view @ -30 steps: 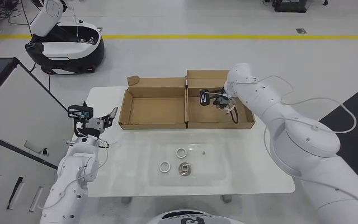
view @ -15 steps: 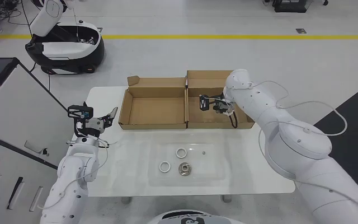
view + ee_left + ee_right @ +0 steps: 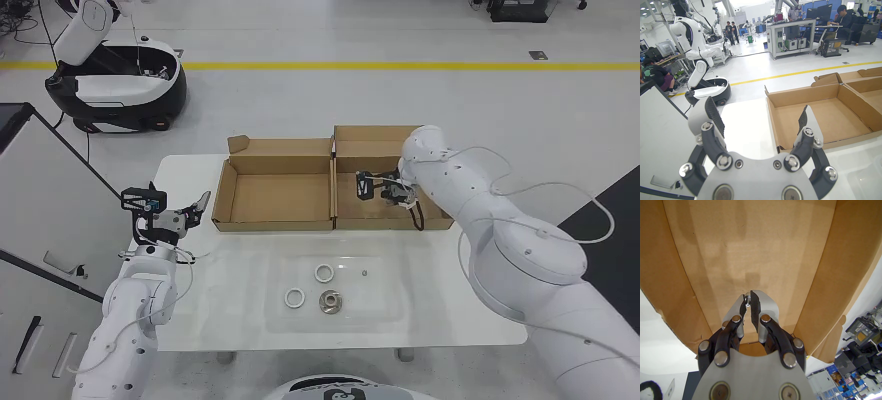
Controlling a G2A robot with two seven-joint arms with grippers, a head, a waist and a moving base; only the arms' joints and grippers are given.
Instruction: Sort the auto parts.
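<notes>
The right arm has drawn its wrist slightly inward over the right box (image 3: 390,222); the left arm has not shifted. The right gripper (image 3: 747,298) pinches a small bolt (image 3: 747,301) at its tips, the bolt lying along the fingers, directly above the box floor, so letting go looks like a plain drop. From above, two rings (image 3: 324,272) (image 3: 295,297) wait on the tray (image 3: 385,300). The left gripper (image 3: 757,104) is spread wide beside the left box (image 3: 829,117).
</notes>
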